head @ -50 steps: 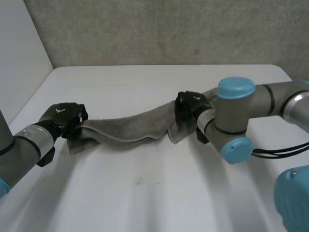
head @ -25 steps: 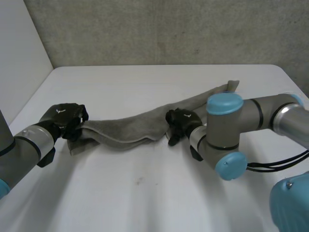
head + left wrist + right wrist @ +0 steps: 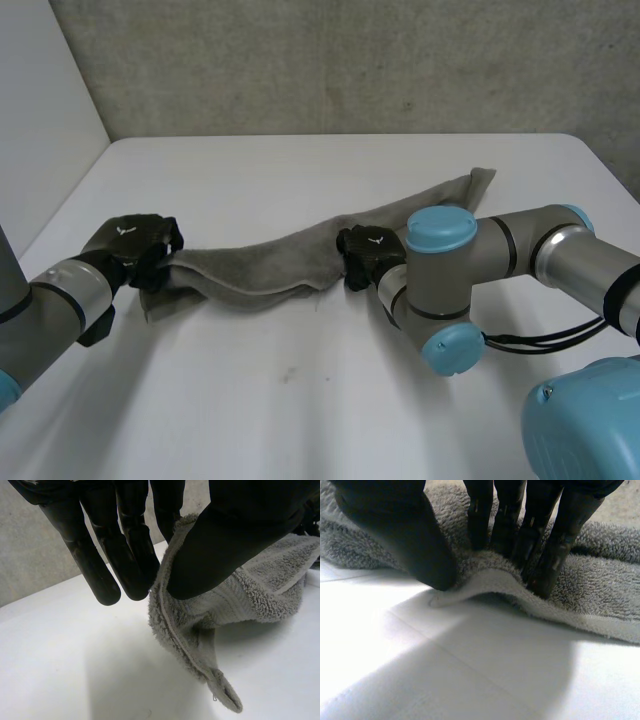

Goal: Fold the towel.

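towel (image 3: pixel 260 262) lies across table (image 3: pixel 300 400) middle; left hand (image 3: pixel 135 245) at its left end, right hand (image 3: pixel 365 250) on its near edge, mid-length; far end runs right-rear.

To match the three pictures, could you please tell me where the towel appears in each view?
Head view: towel stretched across the table between left hand and right hand.
Left wrist view: towel pinched between the left hand's thumb and fingers, a corner hanging below.
Right wrist view: towel edge pinched at the right hand's fingertips.
Shared landmark: the white table.
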